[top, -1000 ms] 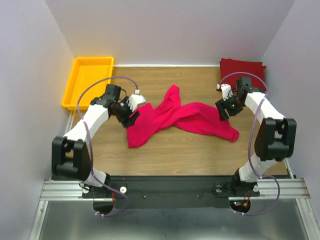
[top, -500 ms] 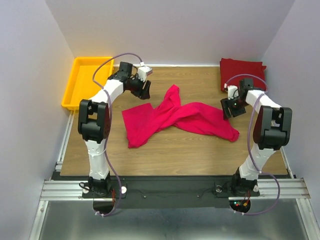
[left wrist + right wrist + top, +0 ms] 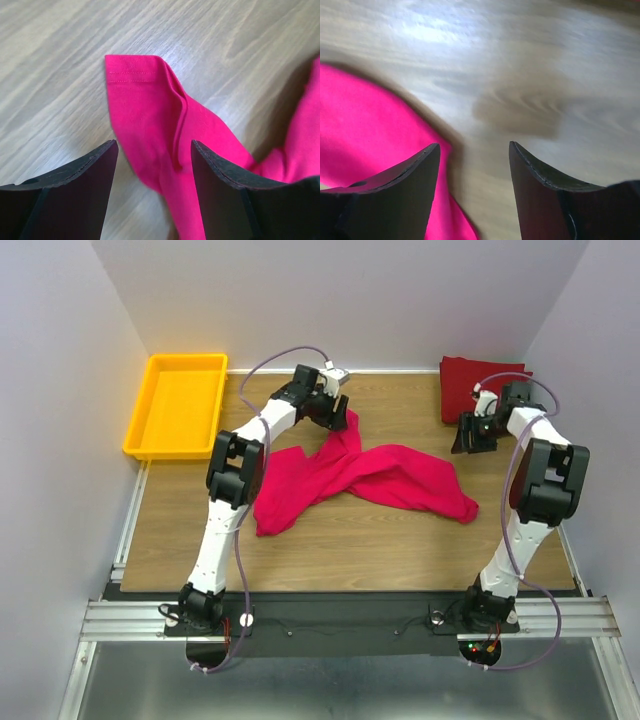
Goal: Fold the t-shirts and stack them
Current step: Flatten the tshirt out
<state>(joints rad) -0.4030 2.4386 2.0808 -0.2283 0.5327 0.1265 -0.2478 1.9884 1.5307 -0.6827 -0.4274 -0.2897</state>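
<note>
A bright magenta-pink t-shirt [image 3: 385,475] lies crumpled and twisted across the middle of the wooden table. Its hemmed far tip [image 3: 142,95] shows in the left wrist view. My left gripper [image 3: 333,414] hovers open over that tip [image 3: 154,146], the cloth lying below and between the fingers without being pinched. A darker crimson t-shirt [image 3: 487,383] sits folded at the far right corner. Between that shirt and the pink one, my right gripper [image 3: 469,434] is open over bare wood [image 3: 474,146]. The pink shirt's edge [image 3: 365,130] lies by its left finger.
A yellow plastic tray [image 3: 152,410] stands at the far left corner, on the table's left edge. Purple-grey walls close in the left, right and back. The arms' bases sit on a metal rail [image 3: 330,620] at the near edge.
My left arm has swung from the pink shirt's left side out to its far tip. The right gripper has moved back toward the crimson shirt, jaws slightly narrower. The shirts lie unchanged.
</note>
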